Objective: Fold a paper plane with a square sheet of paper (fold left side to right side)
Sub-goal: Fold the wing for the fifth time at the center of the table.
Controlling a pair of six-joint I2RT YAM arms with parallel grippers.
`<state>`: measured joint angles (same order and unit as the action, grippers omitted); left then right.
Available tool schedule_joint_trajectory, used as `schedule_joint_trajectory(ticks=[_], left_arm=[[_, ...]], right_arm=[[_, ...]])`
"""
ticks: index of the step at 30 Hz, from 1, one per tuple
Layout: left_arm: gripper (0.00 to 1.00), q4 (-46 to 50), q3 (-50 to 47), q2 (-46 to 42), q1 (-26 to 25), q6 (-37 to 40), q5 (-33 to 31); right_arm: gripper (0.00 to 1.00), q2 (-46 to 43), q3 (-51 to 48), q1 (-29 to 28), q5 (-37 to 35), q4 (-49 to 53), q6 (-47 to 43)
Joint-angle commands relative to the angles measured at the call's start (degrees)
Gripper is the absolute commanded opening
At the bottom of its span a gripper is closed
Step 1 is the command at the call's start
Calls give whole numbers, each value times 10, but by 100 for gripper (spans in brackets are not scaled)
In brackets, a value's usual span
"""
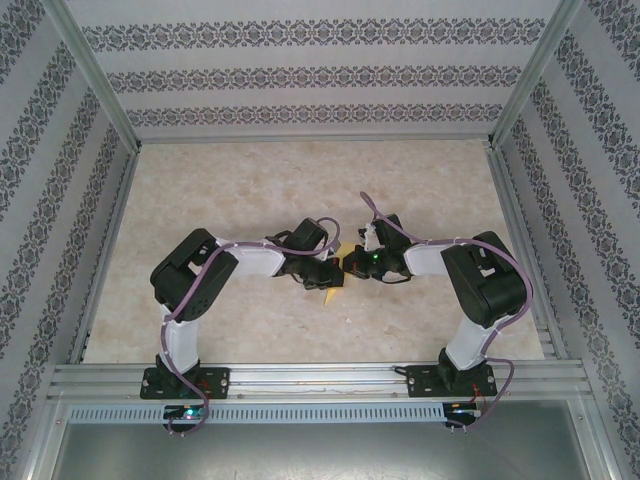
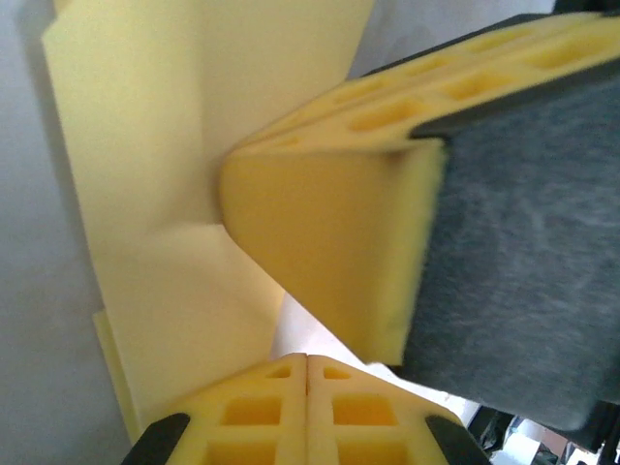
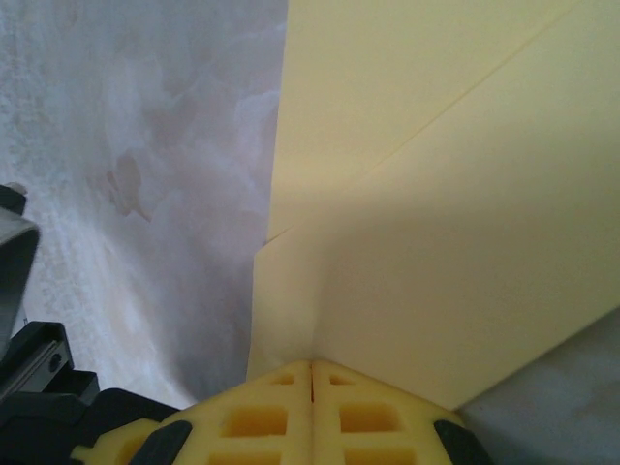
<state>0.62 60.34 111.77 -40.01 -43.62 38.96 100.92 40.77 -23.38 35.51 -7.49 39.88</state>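
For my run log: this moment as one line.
paper: yellow, creased | left pincer: shut, at paper | right pincer: shut on paper

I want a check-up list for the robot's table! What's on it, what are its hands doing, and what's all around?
Surface: pale marbled table.
Job's things: yellow paper, partly folded with a crease, between the two hands.
Clutter: nothing seen.
Hands: left hand shut, tips at the paper's edge; right hand shut on the paper.
Cables: purple cables run along both arms.
Surroundings: patterned walls on three sides, metal rail at the near edge.
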Motion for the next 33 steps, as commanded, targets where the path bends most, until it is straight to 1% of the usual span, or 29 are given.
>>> schedule_joint_trajectory(ticks=[1,14,33], left_arm=[[0,-7,7,13,5,17,-6],[0,-6,-61,-14,1,17,-3],[0,60,-138,-88,-8,50,-20]], right_arm=[[0,61,-24,-14,-111,64,-25],[0,66,-18,-13,-117,81,-34],[0,69,-10,-11,-120,96,-40]])
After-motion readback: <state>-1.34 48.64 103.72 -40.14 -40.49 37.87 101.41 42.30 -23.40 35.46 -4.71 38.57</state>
